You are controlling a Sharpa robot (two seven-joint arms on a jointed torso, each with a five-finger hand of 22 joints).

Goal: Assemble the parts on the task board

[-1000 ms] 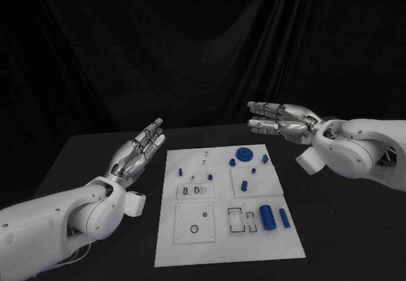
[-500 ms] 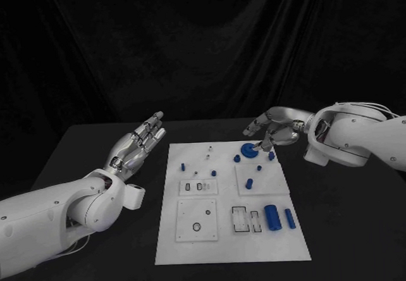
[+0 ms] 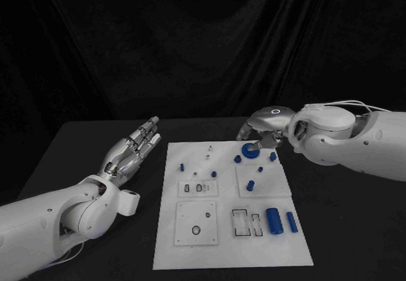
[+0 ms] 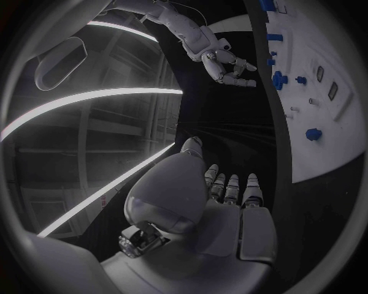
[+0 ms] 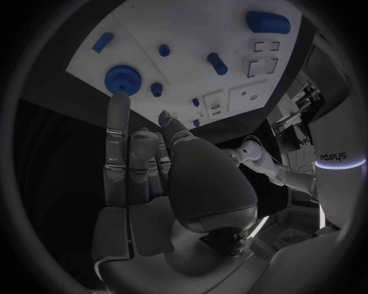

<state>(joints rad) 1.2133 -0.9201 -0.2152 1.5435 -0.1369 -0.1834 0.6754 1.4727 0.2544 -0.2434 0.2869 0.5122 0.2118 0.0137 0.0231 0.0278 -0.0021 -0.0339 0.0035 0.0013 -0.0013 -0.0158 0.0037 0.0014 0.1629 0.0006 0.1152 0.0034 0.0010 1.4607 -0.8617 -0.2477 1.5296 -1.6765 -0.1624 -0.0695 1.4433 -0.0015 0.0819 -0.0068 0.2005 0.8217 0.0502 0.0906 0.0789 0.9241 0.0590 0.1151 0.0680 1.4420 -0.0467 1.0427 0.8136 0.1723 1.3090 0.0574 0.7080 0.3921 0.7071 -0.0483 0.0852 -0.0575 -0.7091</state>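
Note:
The white task board (image 3: 231,240) lies in the middle of the black table with several blue parts on it. A blue gear (image 3: 248,152) sits near its far right corner, seen too in the right wrist view (image 5: 122,78). My right hand (image 3: 261,137) hangs just behind and above the gear, fingers stretched out and close together, holding nothing; whether a fingertip touches the gear I cannot tell. A thick blue cylinder (image 3: 273,220) and a thinner one (image 3: 291,221) lie at the near right. My left hand (image 3: 133,148) hovers left of the board, flat, empty, fingers extended.
A blue peg (image 3: 249,185) lies mid-board, and small blue studs (image 3: 180,169) stand toward the far side. White inset plates with slots (image 3: 195,222) occupy the near left. Bare black table (image 3: 354,234) surrounds the board on both sides.
My right hand has come down and in from above the table's far right to the gear at the board's far corner, wrist turned over. The left hand has hardly moved.

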